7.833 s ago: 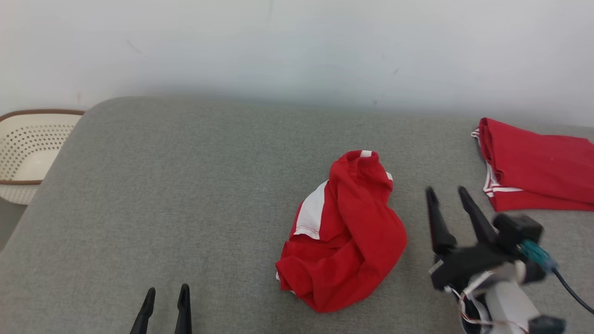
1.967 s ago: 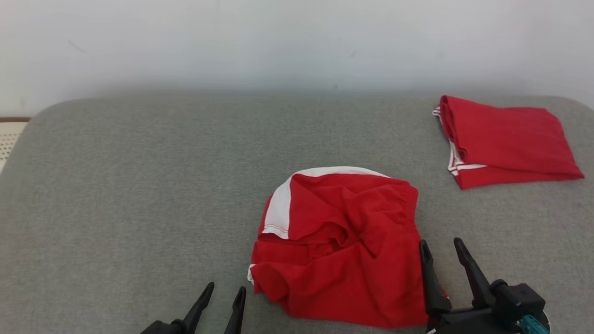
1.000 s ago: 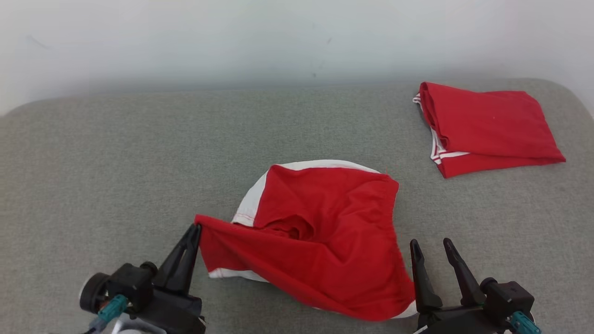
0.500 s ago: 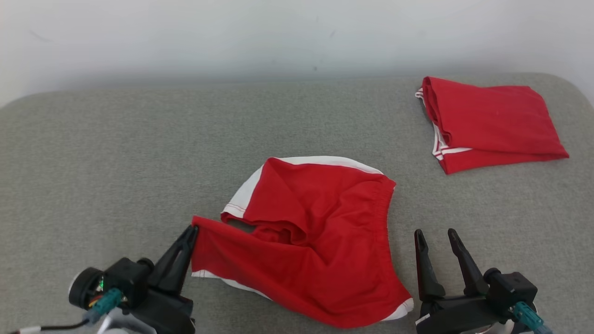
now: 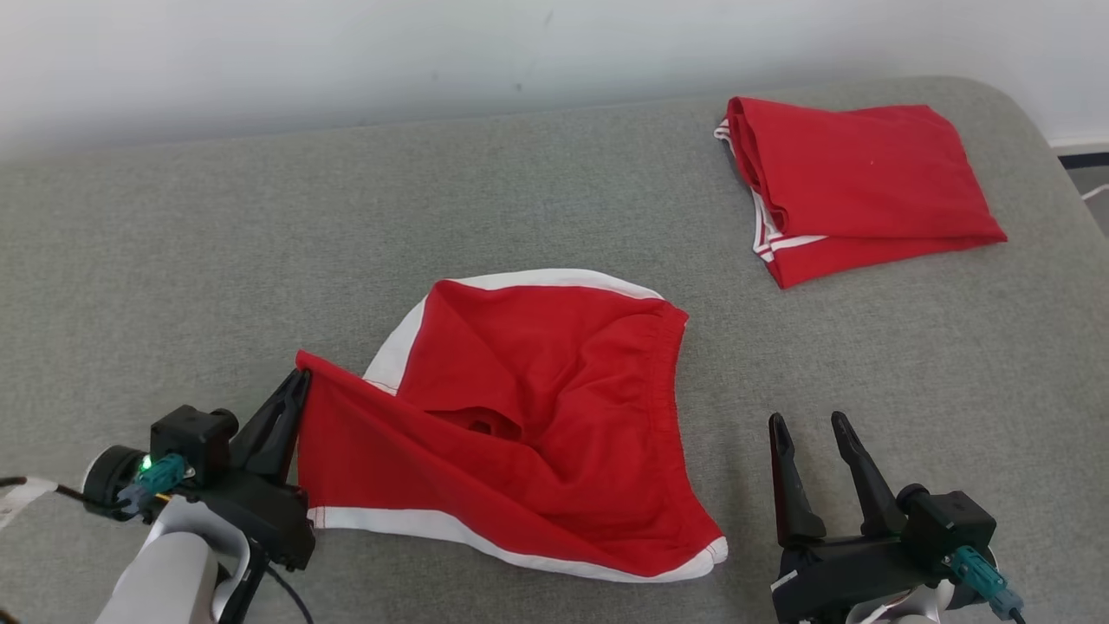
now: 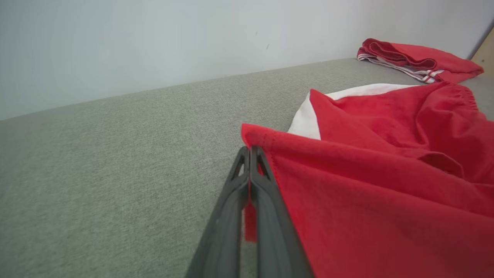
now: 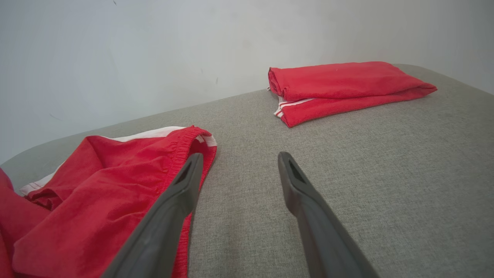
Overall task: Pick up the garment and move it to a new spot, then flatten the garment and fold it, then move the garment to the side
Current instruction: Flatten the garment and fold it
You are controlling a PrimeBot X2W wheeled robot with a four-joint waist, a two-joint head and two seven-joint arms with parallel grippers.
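Observation:
The garment [image 5: 528,416], red shorts with white side panels, lies crumpled in the middle of the grey cushion [image 5: 217,260]. My left gripper [image 5: 299,377] is shut on the garment's left corner and holds it a little off the surface; the left wrist view shows red cloth [image 6: 366,185] pinched between the closed fingers of that gripper [image 6: 250,148]. My right gripper [image 5: 807,422] stands open to the right of the garment, near the front edge, with nothing between its fingers. In the right wrist view its left finger [image 7: 181,189] sits just beside the garment's elastic waistband [image 7: 181,148].
A second red garment [image 5: 853,186], folded, lies at the cushion's far right corner, seen too as the folded garment [image 7: 343,87] in the right wrist view. A pale wall [image 5: 346,52] runs behind the cushion. Bare grey surface stretches to the left and between the two garments.
My left gripper came in, shut on the garment's left corner and drew it out to the left, spreading the cloth. The head camera has shifted. The right gripper has stayed open beside the garment.

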